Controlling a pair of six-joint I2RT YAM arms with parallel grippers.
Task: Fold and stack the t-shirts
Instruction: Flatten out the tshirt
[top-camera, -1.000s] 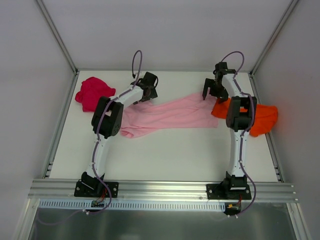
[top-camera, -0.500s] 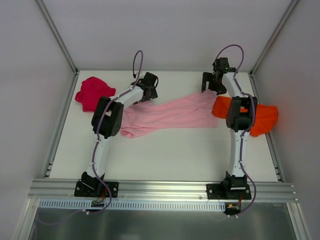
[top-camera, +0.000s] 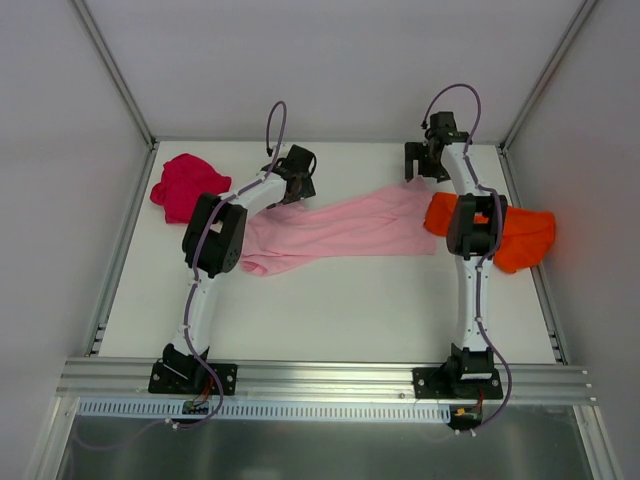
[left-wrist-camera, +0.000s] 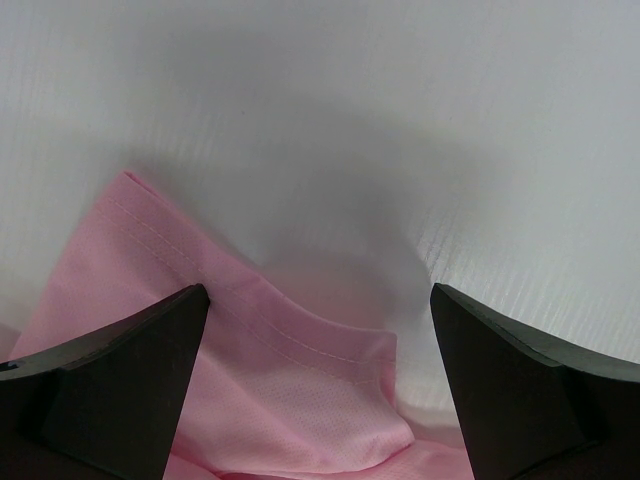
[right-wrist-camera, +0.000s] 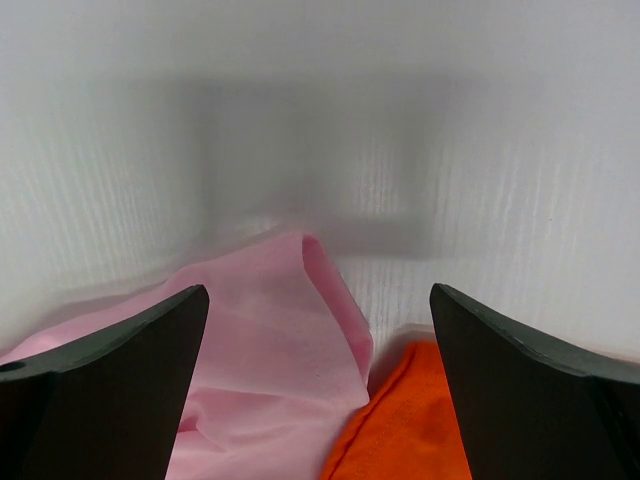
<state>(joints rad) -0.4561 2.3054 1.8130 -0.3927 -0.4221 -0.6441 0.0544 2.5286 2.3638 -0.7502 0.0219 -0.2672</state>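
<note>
The light pink t-shirt lies stretched across the middle of the table. Its hemmed corner lies between my left gripper's fingers. My left gripper stands open over that left end, nothing pinched. The pink shirt's right corner touches the bright orange t-shirt, whose edge shows low in the right wrist view. My right gripper hangs open above the far right end, clear of the cloth. The crimson t-shirt sits bunched at the far left.
White walls close the table on three sides, with metal rails along the left edge and right edge. Both arm bases are bolted to the aluminium bar at the near edge.
My right gripper has moved away from the pink shirt's right end toward the back wall. The left arm and all three shirts have stayed put.
</note>
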